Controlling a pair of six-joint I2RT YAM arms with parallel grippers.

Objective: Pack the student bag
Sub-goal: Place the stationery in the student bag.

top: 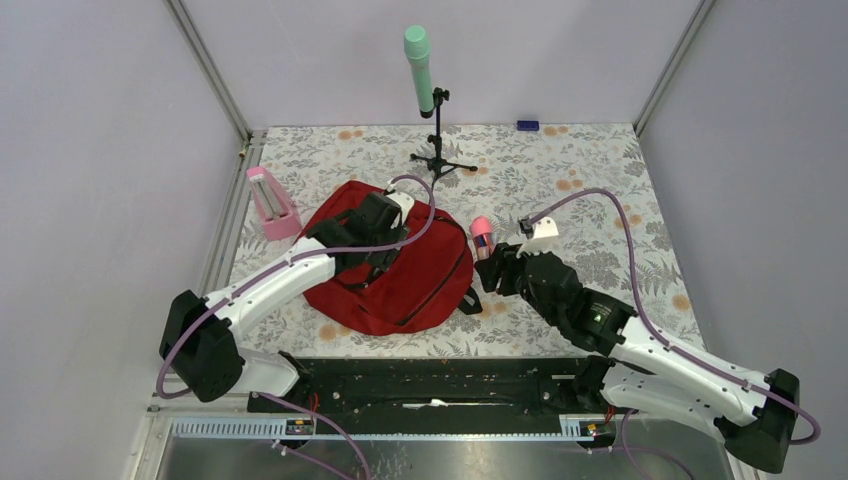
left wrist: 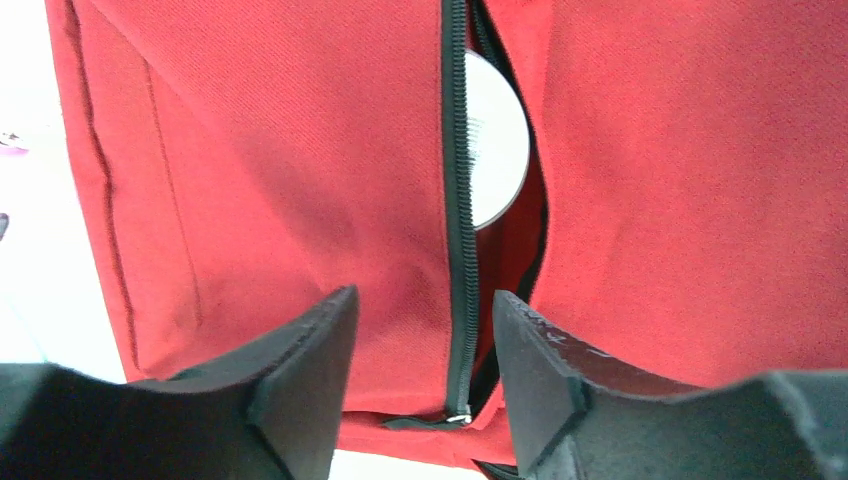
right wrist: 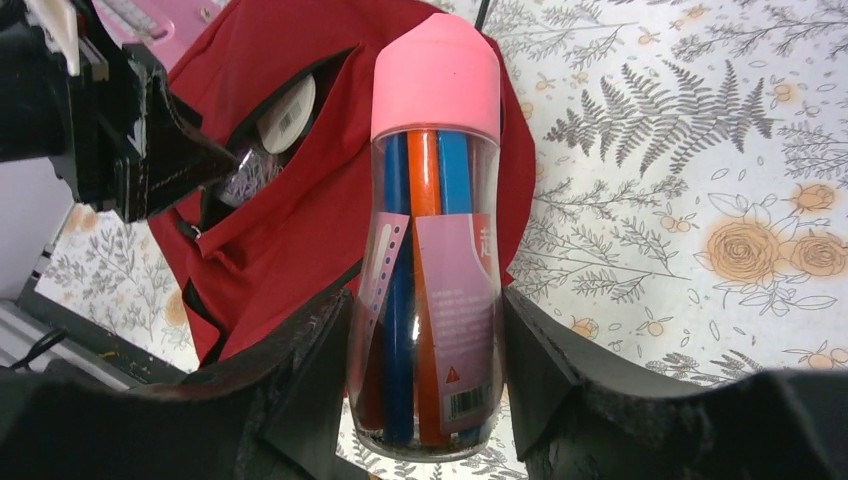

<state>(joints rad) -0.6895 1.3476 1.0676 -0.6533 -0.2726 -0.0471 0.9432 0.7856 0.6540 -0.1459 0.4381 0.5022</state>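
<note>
The student bag (top: pixel 420 285), a large red backpack, lies flat on the left half of the table. Its black zipper (left wrist: pixel 458 250) is parted, and a round white item (left wrist: pixel 497 140) shows inside. My left gripper (top: pixel 372 250) hovers low over the bag's opening, its jaws (left wrist: pixel 422 300) open astride the zipper line with nothing pinched. The zipper's end tab (left wrist: pixel 455 418) lies between the fingers. My right gripper (right wrist: pixel 425 320) is shut on a clear tube of coloured markers with a pink cap (right wrist: pixel 435 230), held upright just right of the bag (top: pixel 482 236).
A pink stand-like object (top: pixel 270 205) sits to the left of the bag. Behind the bag stands a tripod (top: pixel 440 160) carrying a green microphone (top: pixel 419 65). A small blue item (top: pixel 527 125) lies at the far edge. Walls close in on three sides.
</note>
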